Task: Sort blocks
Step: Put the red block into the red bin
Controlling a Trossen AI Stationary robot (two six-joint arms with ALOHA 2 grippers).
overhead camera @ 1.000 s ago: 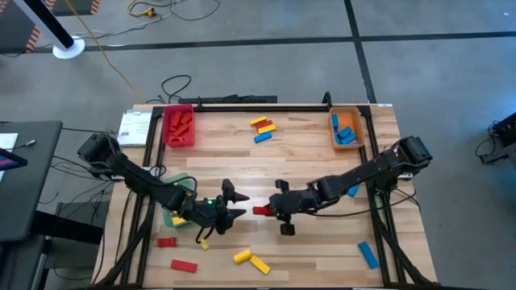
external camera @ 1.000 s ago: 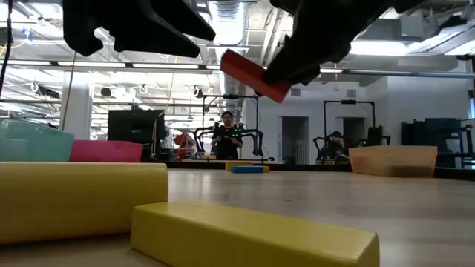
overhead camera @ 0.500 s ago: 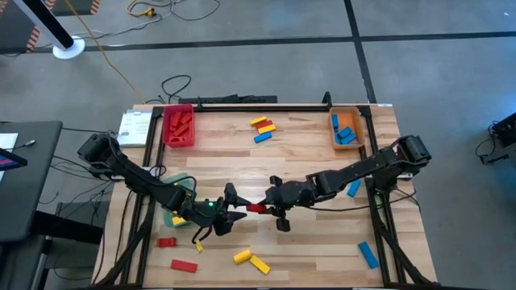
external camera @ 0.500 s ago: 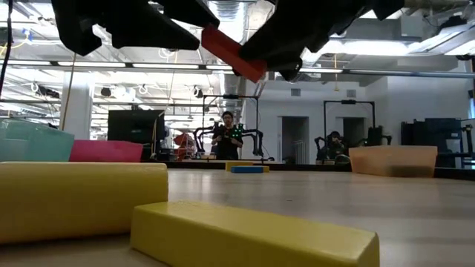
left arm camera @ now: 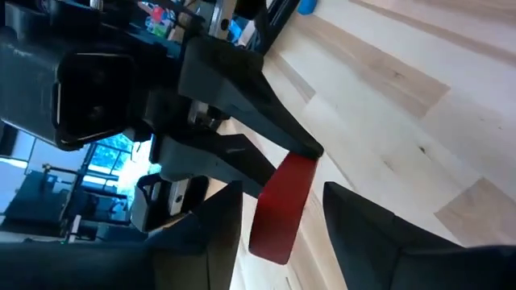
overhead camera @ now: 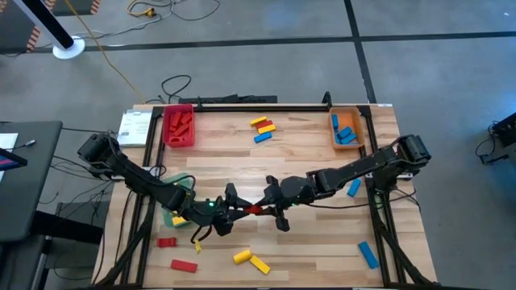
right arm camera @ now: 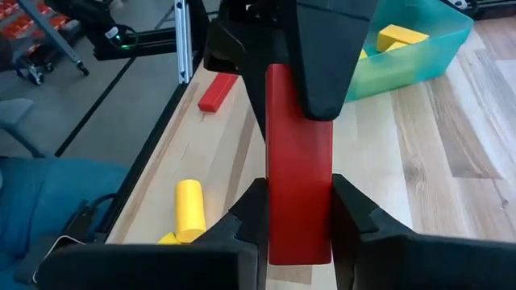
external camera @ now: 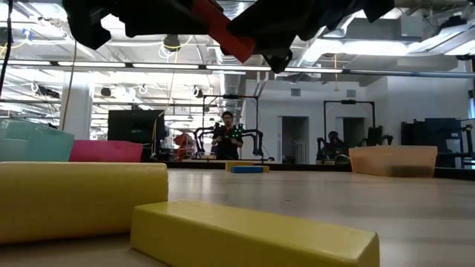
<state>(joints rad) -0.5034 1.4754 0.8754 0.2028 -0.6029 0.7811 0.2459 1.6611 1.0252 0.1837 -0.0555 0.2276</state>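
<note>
Item: small red rectangular block (overhead camera: 255, 209), held above the wooden table (overhead camera: 306, 161) near its middle, between the two arms; seen lifted clear of the surface in the low view (external camera: 223, 33). It is clamped at one end between the narrowly set fingers of the right gripper (overhead camera: 266, 207), as shown in the right wrist view (right arm camera: 299, 193). The other end is flanked by the fingers of the left gripper (overhead camera: 234, 211), one to each side (left arm camera: 274, 209); whether those fingers press on the block cannot be told

Red rectangular tray (overhead camera: 167, 138): at the far left of the table, red blocks inside

Orange rectangular tray (overhead camera: 359, 129): at the far right, blue blocks inside

Green translucent tray (right arm camera: 451, 32): beside the left arm, a yellow block (right arm camera: 401, 35) inside

Loose blocks: a yellow, red and blue cluster (overhead camera: 262, 129) far centre; two yellow blocks (overhead camera: 251, 259) at the near edge; two red blocks (overhead camera: 175, 253) near left; a blue block (overhead camera: 368, 254) near right; another blue block (overhead camera: 353, 188) beside the right arm
</note>
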